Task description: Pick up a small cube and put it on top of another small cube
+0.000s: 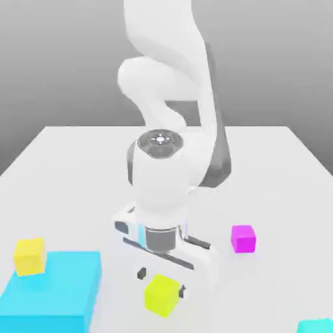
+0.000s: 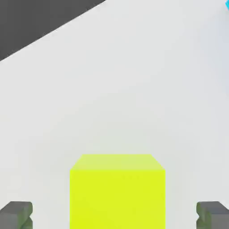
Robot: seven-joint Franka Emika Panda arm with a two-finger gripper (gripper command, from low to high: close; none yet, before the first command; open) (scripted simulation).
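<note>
The small cube [image 1: 162, 294], lime-tinged yellow, rests on the white table near the front edge. My gripper [image 1: 162, 282] is down around it, open, with one dark fingertip [image 1: 141, 273] on each side. In the hand view the small cube [image 2: 117, 192] sits centred in my gripper [image 2: 114, 215], and each grey fingertip [image 2: 17, 214] stands well clear of its faces. The other small cube [image 1: 317, 326], cyan, lies at the front on the exterior view's right, cut by the frame edge. A cyan sliver [image 2: 226, 4] shows at the hand view's corner.
A large flat cyan block [image 1: 52, 296] fills the front on the exterior view's left, with a golden-yellow cube [image 1: 30, 255] at its far corner. A magenta cube [image 1: 243, 239] sits on the exterior view's right of my hand. The white table [image 1: 78, 169] stretches behind.
</note>
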